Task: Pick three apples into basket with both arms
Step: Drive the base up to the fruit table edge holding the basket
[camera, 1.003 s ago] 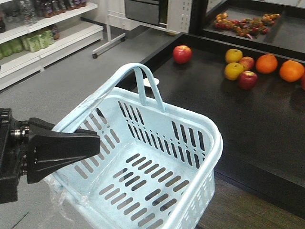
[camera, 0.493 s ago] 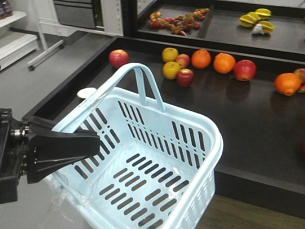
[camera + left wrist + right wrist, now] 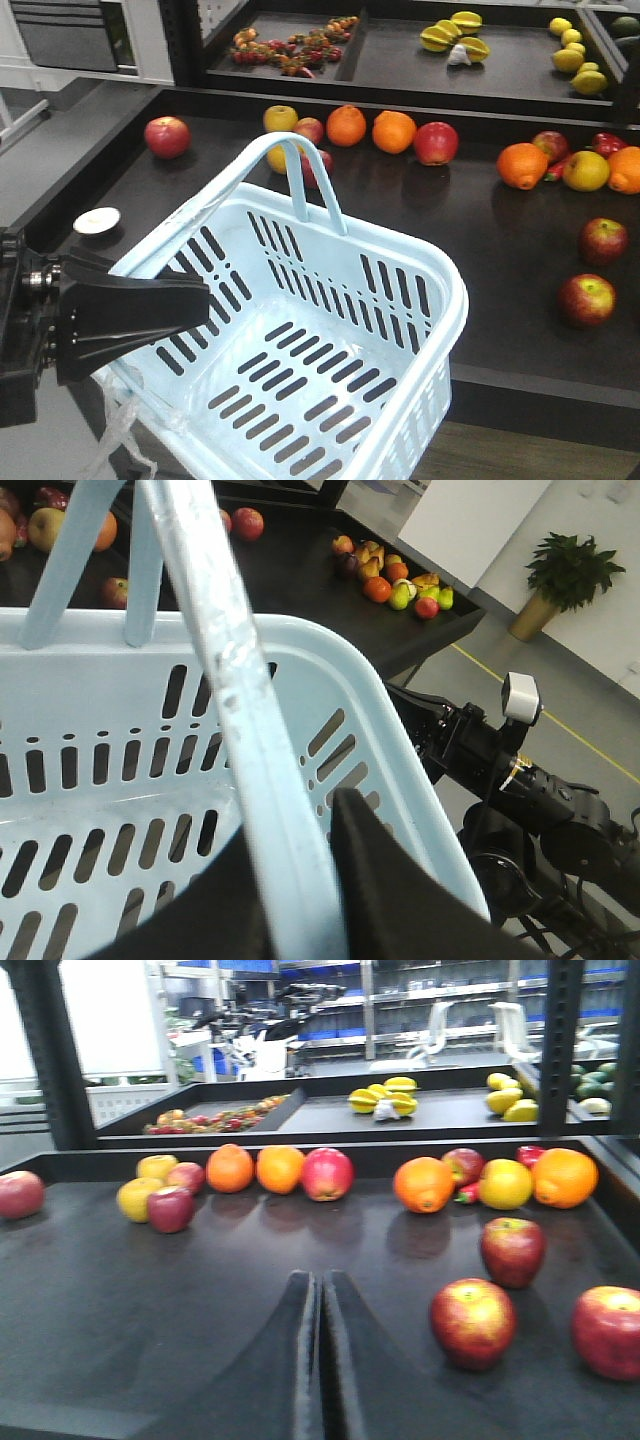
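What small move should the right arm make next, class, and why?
Probably open the right pincer and ease it toward the nearest red apple, which lies ahead and to the right in the wrist view. Its jaws are shut on nothing, the basket held by the left pincer is empty, and no apple has been picked yet.

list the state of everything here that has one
basket: empty, gripped by its handle
left hand: shut on the basket handle
right hand: shut, holding nothing
apples: loose on the counter, none in the basket
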